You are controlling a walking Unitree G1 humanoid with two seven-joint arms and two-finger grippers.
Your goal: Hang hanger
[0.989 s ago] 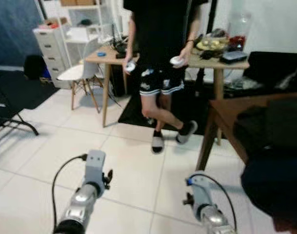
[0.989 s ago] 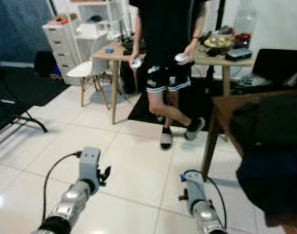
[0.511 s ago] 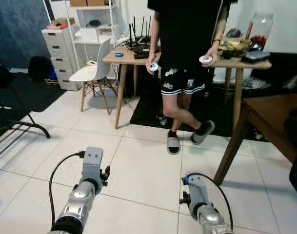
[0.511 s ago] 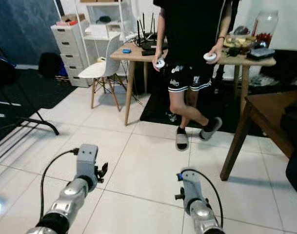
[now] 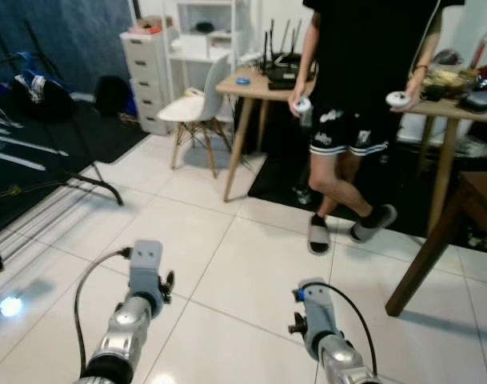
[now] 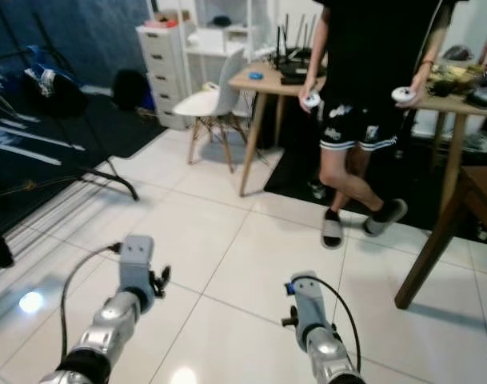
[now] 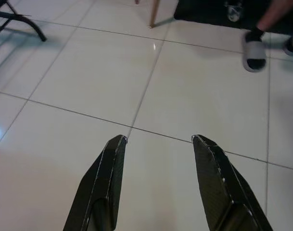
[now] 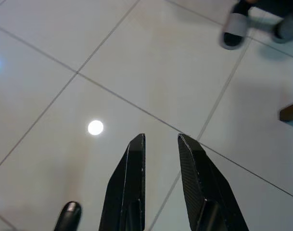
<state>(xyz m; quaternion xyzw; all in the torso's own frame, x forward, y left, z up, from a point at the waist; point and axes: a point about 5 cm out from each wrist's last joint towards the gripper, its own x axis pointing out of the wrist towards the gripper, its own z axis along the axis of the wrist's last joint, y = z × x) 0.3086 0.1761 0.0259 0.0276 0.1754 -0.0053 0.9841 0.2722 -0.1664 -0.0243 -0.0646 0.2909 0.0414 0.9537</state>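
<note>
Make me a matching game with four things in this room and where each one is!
Things:
1. white chair
2. router
3. drawers
4. person

Places:
A. on the wooden desk
B. against the back wall, left of the chair
C. standing in front of the desk
D. pulled up at the desk's left end

Pairs: 1-D, 2-A, 3-B, 4-C

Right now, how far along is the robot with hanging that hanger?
Nothing looks done yet. Both the left gripper and right gripper are open and empty above the tiled floor. Finding, picking up and hanging a hanger remains, perhaps at the dark rack on its left.
</note>
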